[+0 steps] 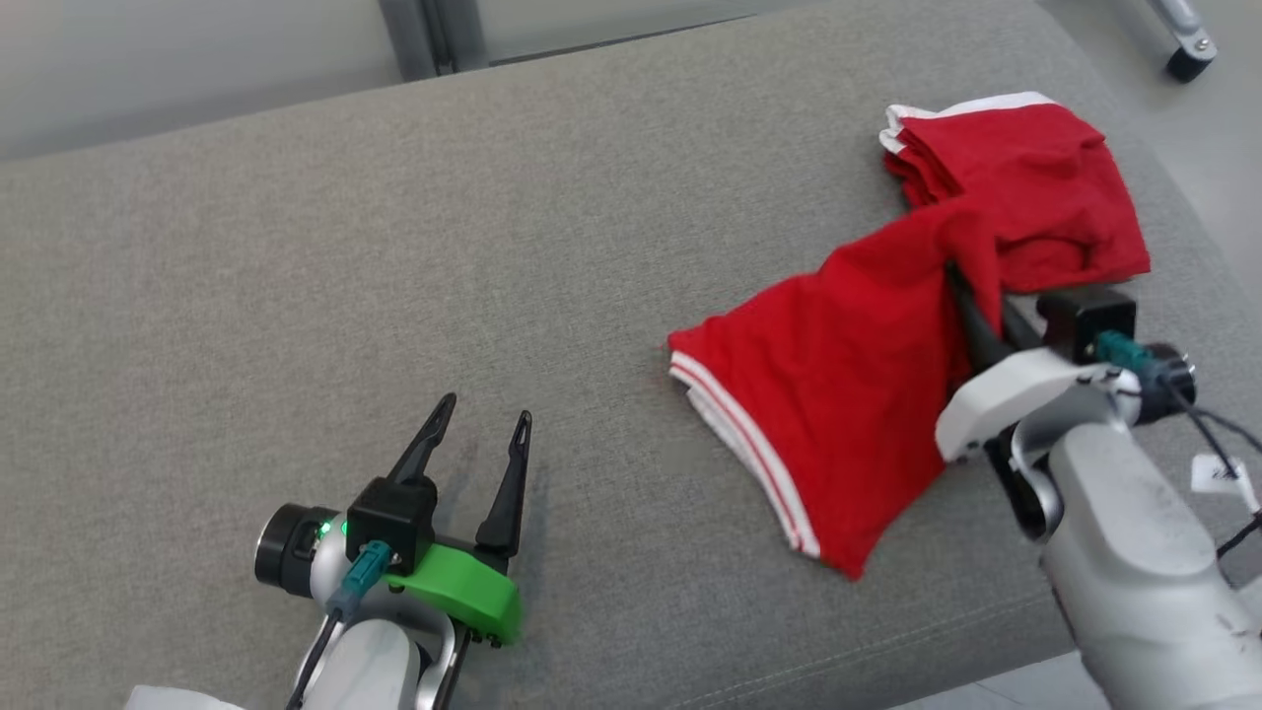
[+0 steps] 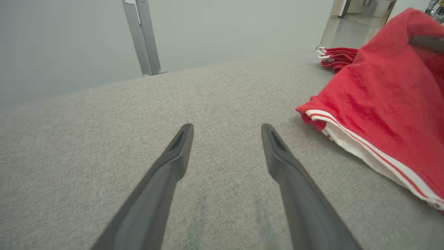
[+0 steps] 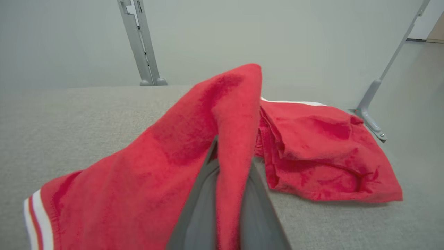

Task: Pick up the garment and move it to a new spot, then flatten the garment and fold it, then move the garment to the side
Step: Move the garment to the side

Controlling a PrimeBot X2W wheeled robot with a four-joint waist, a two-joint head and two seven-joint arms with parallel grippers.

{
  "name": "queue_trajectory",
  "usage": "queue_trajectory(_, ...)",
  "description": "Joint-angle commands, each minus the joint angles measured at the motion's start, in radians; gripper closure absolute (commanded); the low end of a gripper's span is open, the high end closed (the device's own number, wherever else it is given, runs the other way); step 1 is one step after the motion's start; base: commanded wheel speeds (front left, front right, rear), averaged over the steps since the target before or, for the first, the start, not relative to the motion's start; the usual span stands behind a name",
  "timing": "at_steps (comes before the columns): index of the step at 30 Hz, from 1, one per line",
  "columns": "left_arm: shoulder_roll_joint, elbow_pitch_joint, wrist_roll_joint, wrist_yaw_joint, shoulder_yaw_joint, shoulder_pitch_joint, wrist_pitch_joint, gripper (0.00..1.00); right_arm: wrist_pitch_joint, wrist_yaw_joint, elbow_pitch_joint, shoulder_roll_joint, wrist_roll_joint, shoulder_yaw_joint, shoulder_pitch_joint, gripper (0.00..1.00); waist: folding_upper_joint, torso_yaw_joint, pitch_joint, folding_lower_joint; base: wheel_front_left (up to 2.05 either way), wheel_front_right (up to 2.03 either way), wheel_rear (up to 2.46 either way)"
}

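The garment [image 1: 868, 355] is red with white-striped hems and is folded and partly lifted over the right part of the grey cushion [image 1: 394, 247]. My right gripper [image 1: 961, 281] is shut on a raised fold of it near the middle, its fingertips buried in the cloth. In the right wrist view the red garment [image 3: 194, 152] drapes over and between my two fingers [image 3: 203, 194]. My left gripper [image 1: 488, 414] stands open at the lower left, just above the cushion, well left of the garment's striped hem. The left wrist view shows the left gripper [image 2: 225, 130] with nothing between its fingers and the garment [image 2: 381, 104] to its right.
The cushion's front edge runs along the bottom right, and its right edge curves down just past the garment. Metal frame posts [image 1: 429, 35] stand behind the cushion, and a caster leg [image 1: 1188, 44] stands on the floor at the top right.
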Motion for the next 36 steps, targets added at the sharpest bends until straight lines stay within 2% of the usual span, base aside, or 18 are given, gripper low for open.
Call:
queue_trajectory(1, 0.006, -0.004, 0.010, 0.003, 0.001, -0.023, 0.001, 0.00, -0.002, -0.002, -0.006, -0.030, -0.009, -0.014, -0.058, 1.00, -0.0001, 0.089, 0.092, 0.0000, 0.00, 0.00, 0.00)
queue_trajectory(8, 0.006, -0.006, 0.011, 0.005, 0.001, -0.042, 0.001, 0.00, -0.002, -0.002, 0.049, -0.155, -0.054, -0.091, -0.240, 1.00, -0.0001, 0.144, 0.137, 0.0000, 0.00, 0.00, 0.00)
queue_trajectory(15, 0.006, -0.012, 0.005, 0.019, 0.036, -0.020, 0.001, 0.00, -0.002, -0.002, 0.125, -0.333, -0.090, -0.188, -0.296, 1.00, -0.0001, 0.182, 0.123, 0.0000, 0.00, 0.00, 0.00)
queue_trajectory(18, 0.006, -0.008, 0.017, 0.015, 0.059, -0.013, 0.001, 0.00, 0.008, -0.002, 0.166, -0.390, -0.131, -0.210, -0.320, 1.00, -0.0001, 0.192, 0.127, 0.0000, 0.00, 0.00, 0.00)
queue_trajectory(19, 0.006, -0.007, 0.019, 0.013, 0.064, -0.015, 0.001, 0.00, 0.014, -0.002, 0.182, -0.398, -0.138, -0.228, -0.329, 0.81, -0.0001, 0.195, 0.130, 0.0000, 0.00, 0.00, 0.00)
queue_trajectory(20, 0.006, -0.006, 0.021, 0.010, 0.068, -0.017, 0.001, 0.00, 0.018, -0.002, 0.199, -0.408, -0.156, -0.255, -0.341, 0.81, -0.0001, 0.198, 0.133, 0.0000, 0.00, 0.00, 0.00)
queue_trajectory(21, 0.005, -0.004, 0.024, 0.008, 0.070, -0.020, 0.001, 0.00, 0.022, -0.002, 0.212, -0.419, -0.189, -0.274, -0.350, 0.00, -0.0001, 0.202, 0.137, 0.0000, 0.00, 0.00, 0.00)
queue_trajectory(29, 0.005, 0.000, 0.022, 0.007, 0.069, -0.026, 0.001, 0.00, 0.016, -0.002, 0.277, -0.395, -0.351, -0.475, -0.366, 0.00, -0.0001, 0.233, 0.137, 0.0000, 0.00, 0.00, 0.00)
queue_trajectory(32, 0.006, 0.003, 0.014, 0.022, 0.086, -0.005, 0.001, 0.00, 0.001, -0.002, 0.249, -0.308, -0.405, -0.501, -0.330, 0.00, -0.0001, 0.239, 0.113, 0.0000, 0.00, 0.00, 0.00)
queue_trajectory(36, 0.005, 0.009, 0.012, 0.034, 0.109, 0.014, 0.001, 0.00, -0.002, -0.002, 0.173, -0.201, -0.396, -0.417, -0.264, 0.00, -0.0001, 0.237, 0.084, 0.0000, 0.00, 0.00, 0.00)
